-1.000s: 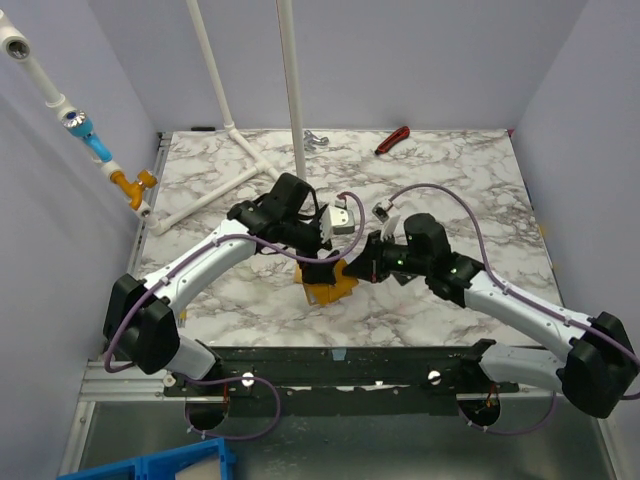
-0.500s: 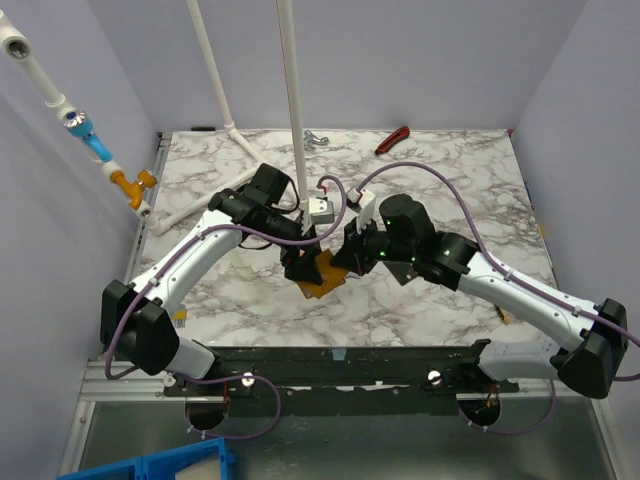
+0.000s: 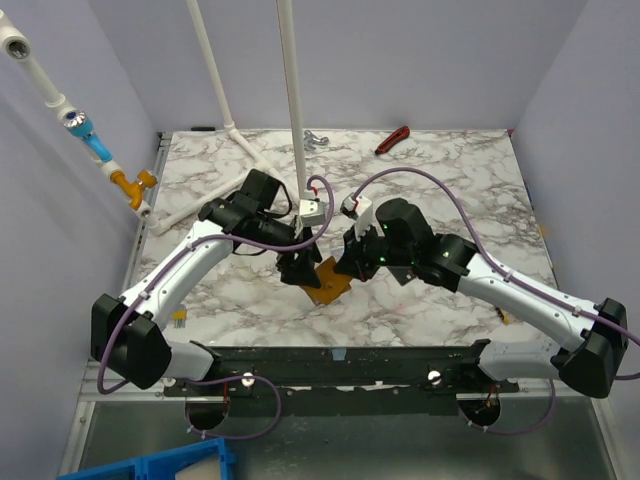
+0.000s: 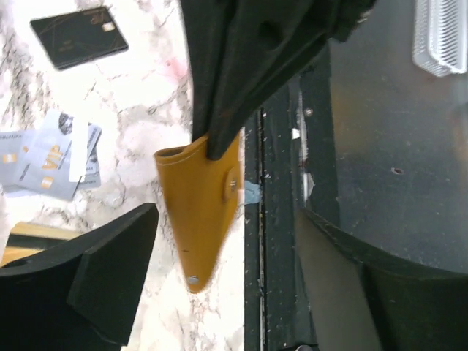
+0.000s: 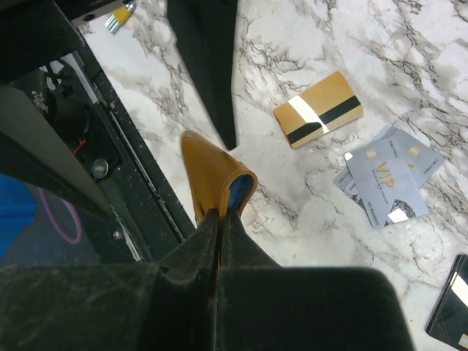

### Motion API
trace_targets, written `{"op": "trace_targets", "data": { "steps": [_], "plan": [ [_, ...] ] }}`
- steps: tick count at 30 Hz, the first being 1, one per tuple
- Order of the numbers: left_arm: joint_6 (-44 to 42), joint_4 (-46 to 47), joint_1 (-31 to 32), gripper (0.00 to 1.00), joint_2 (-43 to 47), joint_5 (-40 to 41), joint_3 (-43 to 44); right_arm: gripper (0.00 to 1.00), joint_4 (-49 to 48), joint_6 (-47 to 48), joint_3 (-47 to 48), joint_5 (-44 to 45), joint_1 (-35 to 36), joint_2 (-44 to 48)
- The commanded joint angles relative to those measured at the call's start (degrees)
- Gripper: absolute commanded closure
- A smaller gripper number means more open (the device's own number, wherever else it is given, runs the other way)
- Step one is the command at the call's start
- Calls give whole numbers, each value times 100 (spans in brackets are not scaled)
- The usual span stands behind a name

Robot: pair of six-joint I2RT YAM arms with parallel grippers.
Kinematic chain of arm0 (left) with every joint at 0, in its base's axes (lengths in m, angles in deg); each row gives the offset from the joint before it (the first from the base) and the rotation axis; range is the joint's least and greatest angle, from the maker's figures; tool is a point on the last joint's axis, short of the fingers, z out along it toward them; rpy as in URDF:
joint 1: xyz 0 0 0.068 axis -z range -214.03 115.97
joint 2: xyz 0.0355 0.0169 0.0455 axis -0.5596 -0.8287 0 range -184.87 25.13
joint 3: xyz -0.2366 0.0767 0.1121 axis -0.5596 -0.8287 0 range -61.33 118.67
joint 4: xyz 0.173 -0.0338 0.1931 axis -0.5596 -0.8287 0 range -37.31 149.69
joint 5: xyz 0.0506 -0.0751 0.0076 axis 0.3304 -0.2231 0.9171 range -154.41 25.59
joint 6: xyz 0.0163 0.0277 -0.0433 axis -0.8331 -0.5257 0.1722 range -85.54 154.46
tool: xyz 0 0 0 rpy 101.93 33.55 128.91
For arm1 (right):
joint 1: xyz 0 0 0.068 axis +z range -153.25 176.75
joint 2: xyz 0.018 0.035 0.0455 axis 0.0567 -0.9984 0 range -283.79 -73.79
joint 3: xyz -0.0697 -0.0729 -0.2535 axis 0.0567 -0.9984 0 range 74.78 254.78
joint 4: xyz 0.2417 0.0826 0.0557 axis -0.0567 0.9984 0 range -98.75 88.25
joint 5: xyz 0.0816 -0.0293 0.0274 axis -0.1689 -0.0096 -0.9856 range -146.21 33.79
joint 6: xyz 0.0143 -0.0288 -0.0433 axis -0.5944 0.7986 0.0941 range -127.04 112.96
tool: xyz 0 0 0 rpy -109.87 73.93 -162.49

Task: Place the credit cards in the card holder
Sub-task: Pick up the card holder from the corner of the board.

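Hanging above the marble table (image 3: 440, 180), the mustard-yellow card holder (image 5: 214, 179) is pinched at its open mouth by the right tool (image 5: 219, 223), whose two dark fingers are pressed flat together on the holder's rim; a blue lining shows just inside the mouth. In the left wrist view the same holder (image 4: 201, 212) points its narrow end downward, a small snap stud showing on its face and another near the tip. In the overhead view it appears as an orange-tan patch (image 3: 327, 280) between the two tools near the front middle of the table. The credit cards lie loose on the table, none of them inside the holder: a gold-tan card with a dark stripe (image 5: 318, 110) lies flat beyond the holder, a fanned cluster of pale grey-blue cards (image 5: 384, 172) lies beside it, overlapping one another, and a black card (image 4: 79, 36) sits apart from both. The left tool (image 4: 223, 285) has its fingers spread apart, one on either side of the holder's lower end, and neither visibly touches it. A red-handled tool (image 3: 392, 139) lies at the far edge of the table, and white pipe (image 3: 205, 195) runs across its far left part.
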Motion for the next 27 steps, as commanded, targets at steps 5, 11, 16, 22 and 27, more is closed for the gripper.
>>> {"op": "trace_targets", "data": {
  "steps": [5, 11, 16, 22, 27],
  "plan": [
    [858, 1641, 38, 6, 678, 1417, -627, 99, 232, 296, 383, -76, 120, 294],
    [612, 977, 71, 16, 551, 650, -580, 99, 186, 378, 427, 140, 122, 493],
    [469, 580, 128, 56, 438, 266, -489, 99, -109, 428, 425, 302, 126, 574],
    [1101, 1093, 126, 100, 720, 338, -516, 83, -92, 267, 521, 829, 121, 439],
    [1708, 1330, 100, 100, 775, 68, -506, 50, -156, -270, 115, 1796, 120, 937]
  ]
}}
